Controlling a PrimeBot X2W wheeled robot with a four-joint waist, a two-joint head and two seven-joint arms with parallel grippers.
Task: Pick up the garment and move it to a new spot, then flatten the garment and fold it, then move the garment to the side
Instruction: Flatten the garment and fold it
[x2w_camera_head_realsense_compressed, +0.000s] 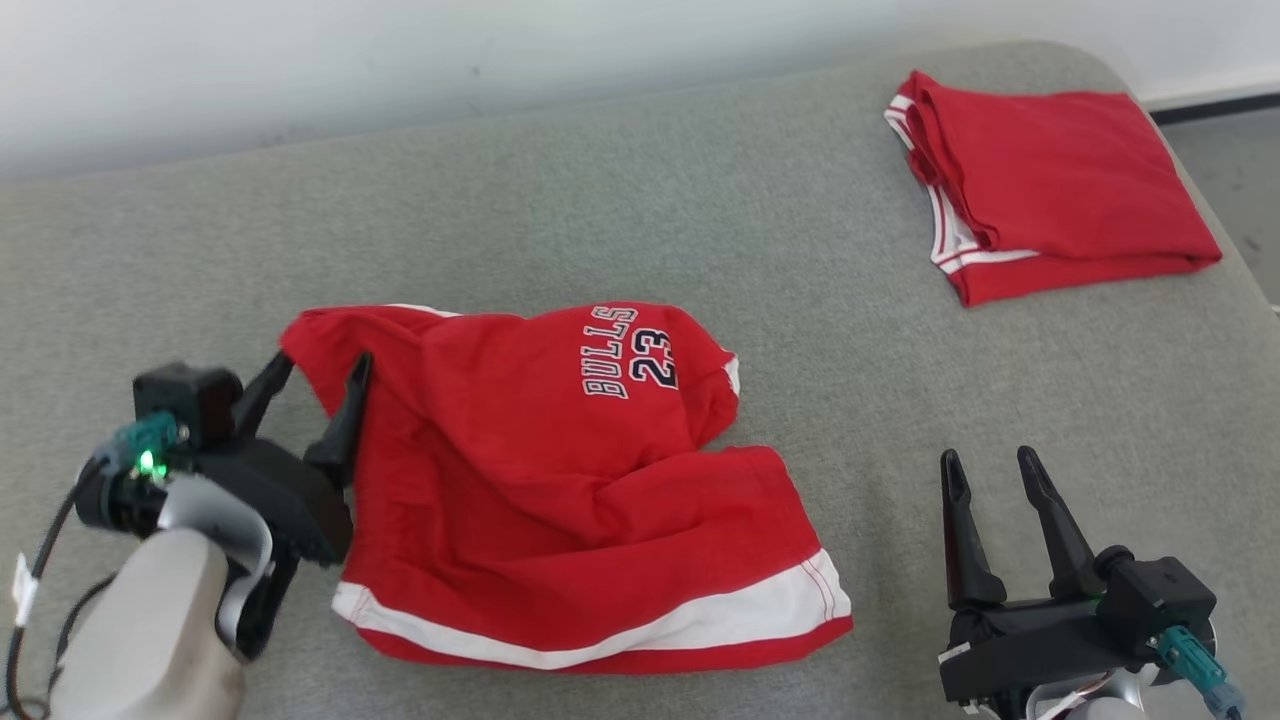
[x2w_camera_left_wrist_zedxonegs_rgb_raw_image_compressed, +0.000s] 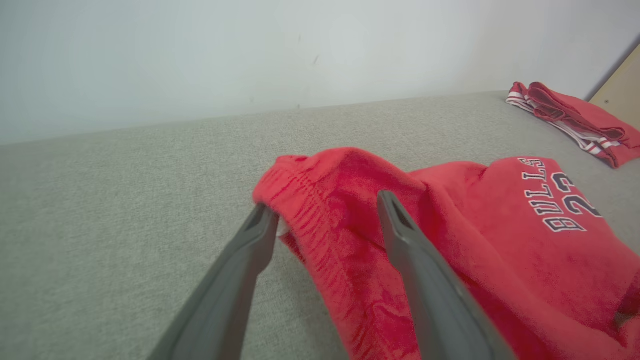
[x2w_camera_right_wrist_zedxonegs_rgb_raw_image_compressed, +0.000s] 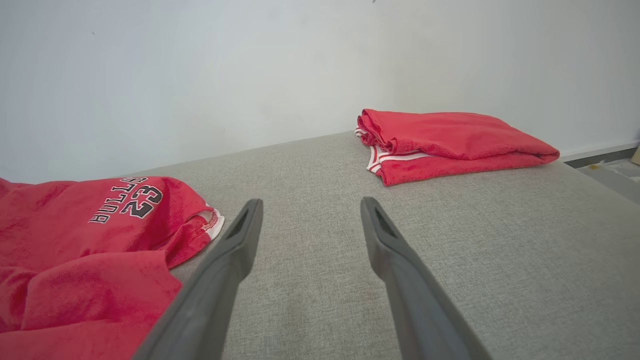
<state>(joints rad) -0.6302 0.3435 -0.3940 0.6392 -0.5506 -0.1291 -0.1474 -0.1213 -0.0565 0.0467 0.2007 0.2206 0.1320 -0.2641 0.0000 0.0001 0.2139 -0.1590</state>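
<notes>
Red shorts (x2w_camera_head_realsense_compressed: 560, 480) lie crumpled on the grey padded surface (x2w_camera_head_realsense_compressed: 700, 200), well apart from the folded red pile (x2w_camera_head_realsense_compressed: 1050, 180), on its left and nearer the robot. Their long axis runs from the waistband, the end farthest from the pile, to the leg openings at the right. The "BULLS 23" print sits on the side toward the pile.

Left tool (x2w_camera_head_realsense_compressed: 322, 365) is at the waistband end, fingers apart. The left wrist view shows what the head view blurs: the ribbed waistband edge sits between the fingers, one finger (x2w_camera_left_wrist_zedxonegs_rgb_raw_image_compressed: 260, 230) at its outer edge, the other on the cloth.

Right tool (x2w_camera_head_realsense_compressed: 990, 460) is robot-side of the pile, well apart from it, fingers spread over bare surface and clear of the shorts.
</notes>
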